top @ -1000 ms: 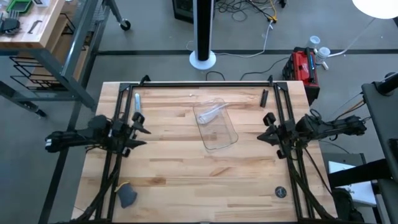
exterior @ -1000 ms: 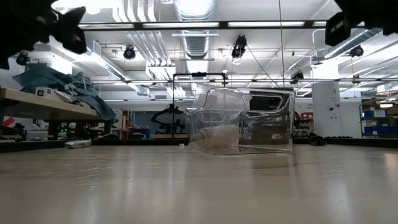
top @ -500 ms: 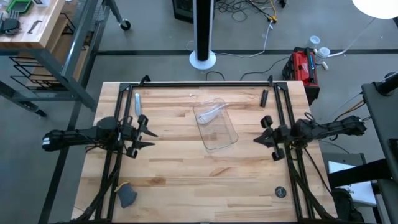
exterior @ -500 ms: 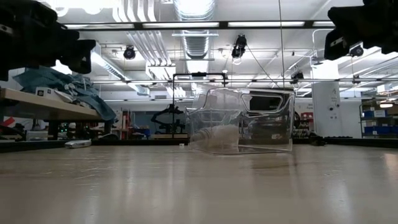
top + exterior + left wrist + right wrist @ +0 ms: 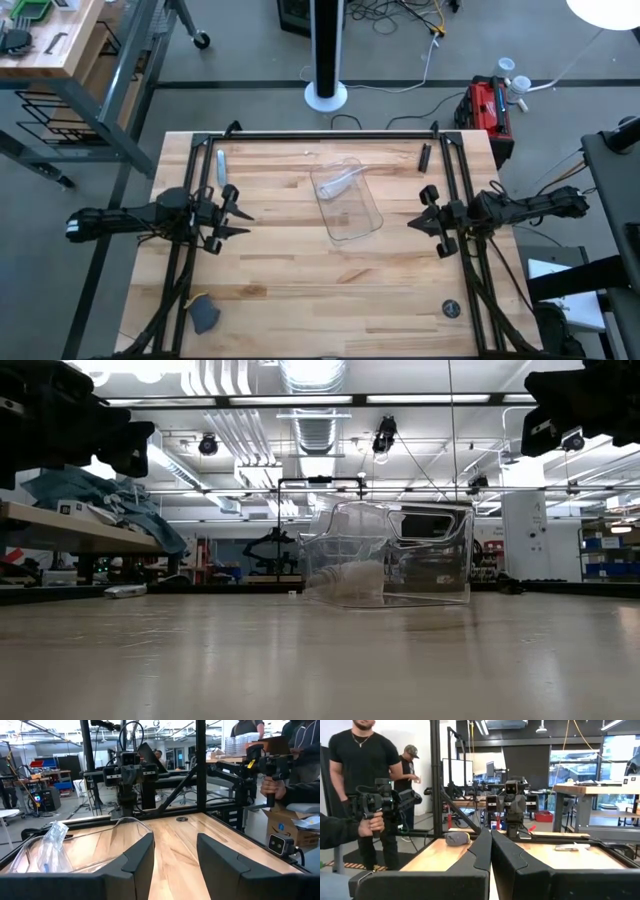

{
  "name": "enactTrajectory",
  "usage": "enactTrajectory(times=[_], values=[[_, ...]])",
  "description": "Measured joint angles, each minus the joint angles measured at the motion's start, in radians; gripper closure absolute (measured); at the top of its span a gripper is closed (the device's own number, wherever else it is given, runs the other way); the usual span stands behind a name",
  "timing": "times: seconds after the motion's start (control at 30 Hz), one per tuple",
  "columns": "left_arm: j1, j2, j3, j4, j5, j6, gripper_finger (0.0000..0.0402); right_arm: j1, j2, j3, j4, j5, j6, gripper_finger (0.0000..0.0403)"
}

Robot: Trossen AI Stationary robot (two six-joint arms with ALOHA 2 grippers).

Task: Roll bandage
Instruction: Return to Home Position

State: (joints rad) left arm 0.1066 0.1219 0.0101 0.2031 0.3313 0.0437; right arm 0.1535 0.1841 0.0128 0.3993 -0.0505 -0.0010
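At the worktop's (image 5: 290,285) 12 o'clock half, a clear tray (image 5: 356,216) lies flat.

Bandage (image 5: 340,182): a whitish roll inside a wrinkled clear bag (image 5: 50,849), lying in the tray's 11 o'clock end. The low view shows it within the tray walls.

Left pincer (image 5: 240,217): at 9 o'clock of the tray, well apart from it and raised above the worktop. Its fingers are parted and grip nothing.

Right pincer (image 5: 413,222): at 3 o'clock of the tray, well apart and raised. Its fingers are pressed together with nothing between them.

Other items: a dark rag (image 5: 205,317) lies near the 7 o'clock corner and a small round disc (image 5: 452,309) near the 5 o'clock corner.
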Motion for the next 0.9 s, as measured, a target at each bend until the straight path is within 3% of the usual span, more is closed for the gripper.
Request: enactTrajectory(times=[0.9], values=[[0.0, 0.004, 0.0, 0.006, -0.009, 0.0, 0.0217, 0.001, 0.0, -0.001, -0.055, 0.035, -0.018, 0.0401]])
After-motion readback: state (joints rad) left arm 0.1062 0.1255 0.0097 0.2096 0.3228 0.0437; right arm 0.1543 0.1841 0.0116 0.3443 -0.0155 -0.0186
